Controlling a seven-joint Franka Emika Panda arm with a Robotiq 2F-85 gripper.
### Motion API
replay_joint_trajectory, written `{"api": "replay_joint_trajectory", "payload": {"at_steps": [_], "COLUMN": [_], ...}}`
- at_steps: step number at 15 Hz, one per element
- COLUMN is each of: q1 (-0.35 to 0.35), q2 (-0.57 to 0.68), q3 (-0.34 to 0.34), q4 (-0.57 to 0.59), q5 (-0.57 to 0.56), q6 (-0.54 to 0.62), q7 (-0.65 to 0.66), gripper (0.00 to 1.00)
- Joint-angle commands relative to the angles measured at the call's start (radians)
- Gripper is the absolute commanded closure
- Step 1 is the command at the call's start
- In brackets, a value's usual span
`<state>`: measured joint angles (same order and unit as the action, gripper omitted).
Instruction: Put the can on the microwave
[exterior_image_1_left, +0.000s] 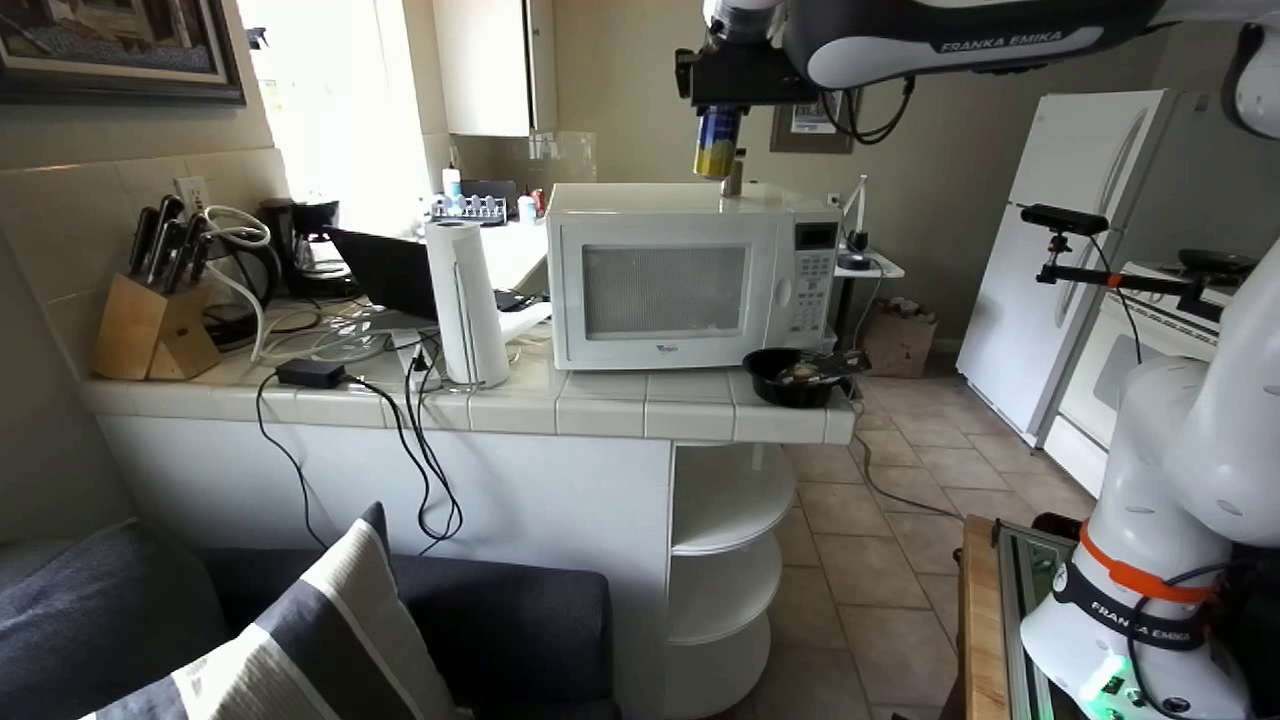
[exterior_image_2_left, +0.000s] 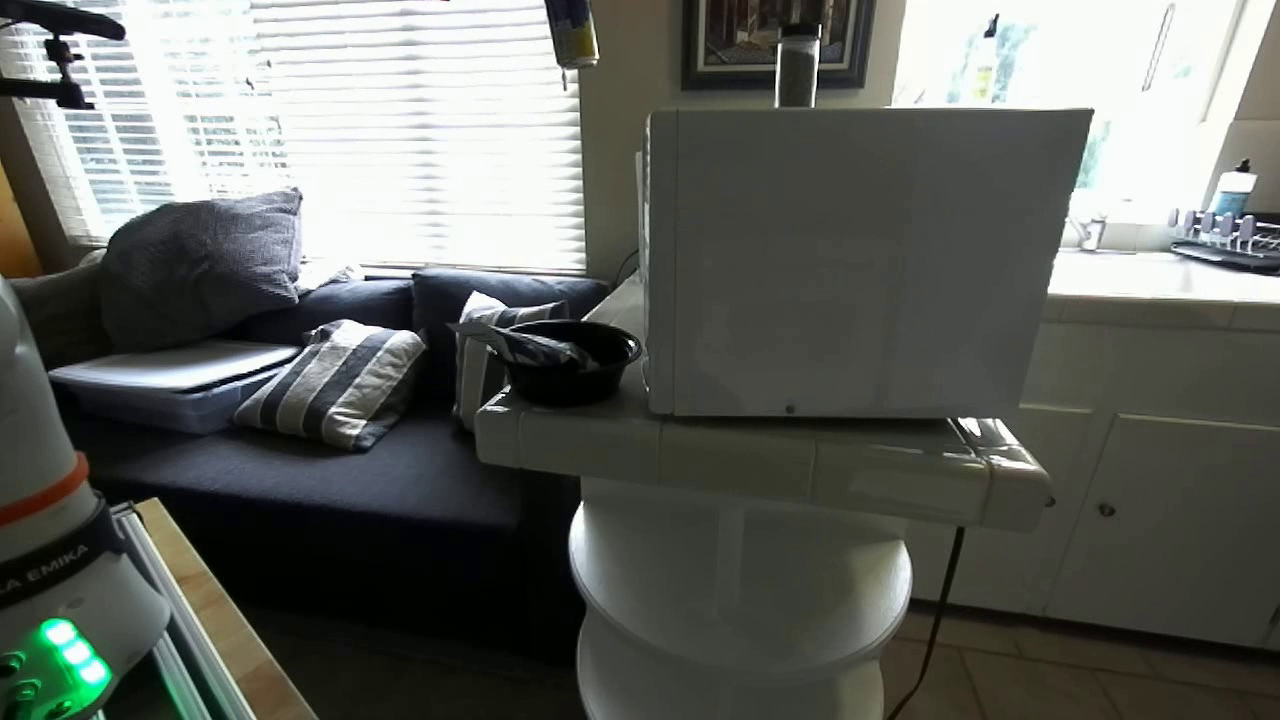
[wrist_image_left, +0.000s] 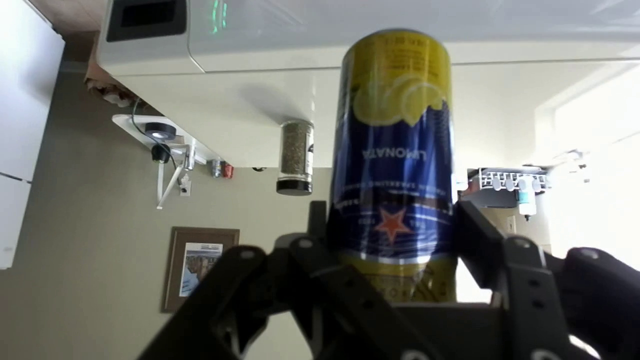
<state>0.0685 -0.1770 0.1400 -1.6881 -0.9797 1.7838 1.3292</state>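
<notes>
Clearing the black-capped spice jar (wrist_image_left: 296, 150) looks like the first care in this step: in the wrist view, which stands upside down, the jar is left of the fingers (wrist_image_left: 477, 235) and beyond them, upright on the microwave (exterior_image_1_left: 670, 285). Next along, the Limonata can (wrist_image_left: 392, 165) is between the fingers, which are clamped on its upper part. Its long axis runs near vertical, across the fingers, base pointing down; the lettering is inverted there as the jar is, so it is right way up, with what seems a slight lean. In an exterior view the can (exterior_image_2_left: 573, 35) hangs on the door side, higher than the microwave's top but not yet over it. Right of the fingers runs more of that top, which seems the safer landing: carry forward while bearing to this side, bring the axis plumb, lower until the base sits flat, then part the fingers and rise straight off.
</notes>
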Motion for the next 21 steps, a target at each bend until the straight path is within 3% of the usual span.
{"api": "replay_joint_trajectory", "payload": {"at_steps": [1, 7, 13, 21], "q1": [-0.011, -0.002, -0.004, -0.020], "q2": [0.169, 0.425, 0.637, 0.780], "q3": [-0.009, -0.063, -0.134, -0.117], "q4": [0.191, 0.489, 0.783, 0.946], "q5": [-0.041, -0.032, 0.078, 0.120], "q6": [0.028, 0.062, 0.042, 0.045], "q7": [-0.069, -0.157, -0.230, -0.252], "gripper": [0.61, 0.61, 0.61, 0.61]}}
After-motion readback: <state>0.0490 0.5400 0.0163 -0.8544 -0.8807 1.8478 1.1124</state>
